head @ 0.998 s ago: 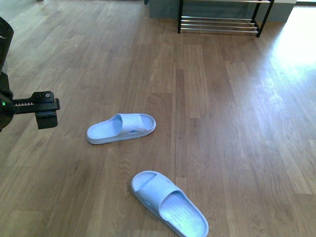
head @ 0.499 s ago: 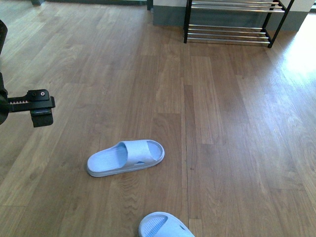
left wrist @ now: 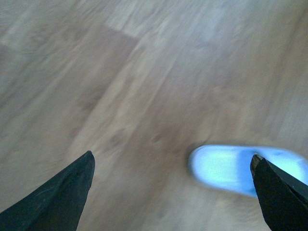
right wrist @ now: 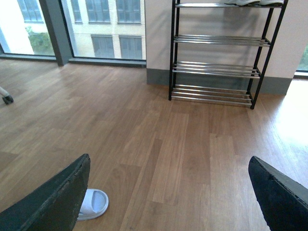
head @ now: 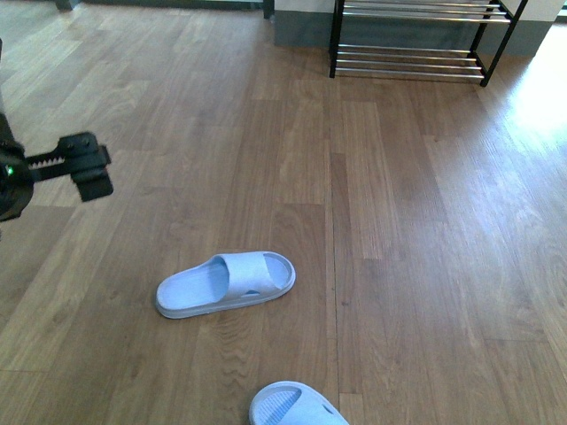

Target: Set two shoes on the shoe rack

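Observation:
One pale blue slide sandal [head: 226, 283] lies flat on the wood floor at centre left, its open toe to the right. Only the tip of the other shoe [head: 291, 403] shows at the bottom edge. The shoe rack [head: 412, 49], black-framed with chrome bars, stands against the far wall. My left gripper [head: 89, 173] hangs open in the air to the left of and above the first sandal. In the blurred left wrist view that sandal [left wrist: 226, 168] lies by one finger of the open left gripper [left wrist: 172, 156]. My right gripper [right wrist: 169, 159] is open and empty, facing the rack [right wrist: 216, 53], with a sandal [right wrist: 94, 204] beside one finger.
Bare wood floor [head: 399, 248] stretches between the sandals and the rack. Pale items [right wrist: 252, 2] sit on the rack's top tier. Tall windows [right wrist: 106, 29] fill the far left wall, and a small caster [right wrist: 6, 98] shows at that side.
The view first moved toward the rack, sliding both sandals down the picture, then held still. My left gripper has since risen a little, shifted right and tilted.

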`<state>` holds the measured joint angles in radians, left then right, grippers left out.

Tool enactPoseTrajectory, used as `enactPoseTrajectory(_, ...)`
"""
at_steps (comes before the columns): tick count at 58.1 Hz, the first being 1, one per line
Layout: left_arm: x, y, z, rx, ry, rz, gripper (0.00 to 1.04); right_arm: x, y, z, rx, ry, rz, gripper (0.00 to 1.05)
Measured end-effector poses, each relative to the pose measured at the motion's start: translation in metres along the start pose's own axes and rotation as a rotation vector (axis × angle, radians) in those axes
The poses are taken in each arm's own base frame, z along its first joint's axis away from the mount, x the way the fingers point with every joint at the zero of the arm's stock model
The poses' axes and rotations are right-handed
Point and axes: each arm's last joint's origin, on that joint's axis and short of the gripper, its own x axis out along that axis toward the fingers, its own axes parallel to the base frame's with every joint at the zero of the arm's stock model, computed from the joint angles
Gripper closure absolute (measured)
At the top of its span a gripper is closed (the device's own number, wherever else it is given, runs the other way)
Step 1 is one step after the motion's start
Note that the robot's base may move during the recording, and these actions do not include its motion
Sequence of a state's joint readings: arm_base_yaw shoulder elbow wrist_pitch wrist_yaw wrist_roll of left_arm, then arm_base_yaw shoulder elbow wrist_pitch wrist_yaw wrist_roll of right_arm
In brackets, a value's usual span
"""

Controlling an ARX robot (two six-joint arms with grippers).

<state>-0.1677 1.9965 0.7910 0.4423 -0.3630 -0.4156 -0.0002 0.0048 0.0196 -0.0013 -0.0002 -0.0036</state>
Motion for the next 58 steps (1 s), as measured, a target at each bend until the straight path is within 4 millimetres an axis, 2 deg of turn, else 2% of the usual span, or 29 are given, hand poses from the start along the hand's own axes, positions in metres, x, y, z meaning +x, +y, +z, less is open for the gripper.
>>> enactPoseTrajectory(7, 0.02, -0.021, 0.006, 0.016, 0.101, -0.123, 0.09, 0.0, 0.0, 0.0, 0.0, 0.0, 0.0, 0.09)
enactPoseTrajectory(16, 0.056, -0.047, 0.002, 0.153, 0.236, -0.143, 0.09, 0.0, 0.0, 0.0, 0.0, 0.0, 0.0, 0.09)
enactPoseTrajectory(25, 0.098, -0.068, 0.005, 0.352, 0.31, -0.155, 0.09, 0.0, 0.0, 0.0, 0.0, 0.0, 0.0, 0.09)
enactPoseTrajectory(28, 0.126, -0.077, 0.005, 0.497, 0.345, -0.18, 0.09, 0.0, 0.0, 0.0, 0.0, 0.0, 0.0, 0.09)
enactPoseTrajectory(30, 0.136, -0.08, 0.004, 0.554, 0.354, -0.191, 0.09, 0.0, 0.0, 0.0, 0.0, 0.0, 0.0, 0.09)
enactPoseTrajectory(37, 0.173, -0.091, -0.008, 0.754, 0.396, -0.264, 0.09, 0.0, 0.0, 0.0, 0.0, 0.0, 0.0, 0.09)
enactPoseTrajectory(42, 0.19, -0.099, -0.019, 0.845, 0.447, -0.349, 0.09, 0.0, 0.0, 0.0, 0.0, 0.0, 0.0, 0.09)
enactPoseTrajectory(58, 0.229, -0.133, -0.051, 1.139, 0.501, -0.5, 0.09, 0.0, 0.0, 0.0, 0.0, 0.0, 0.0, 0.09)
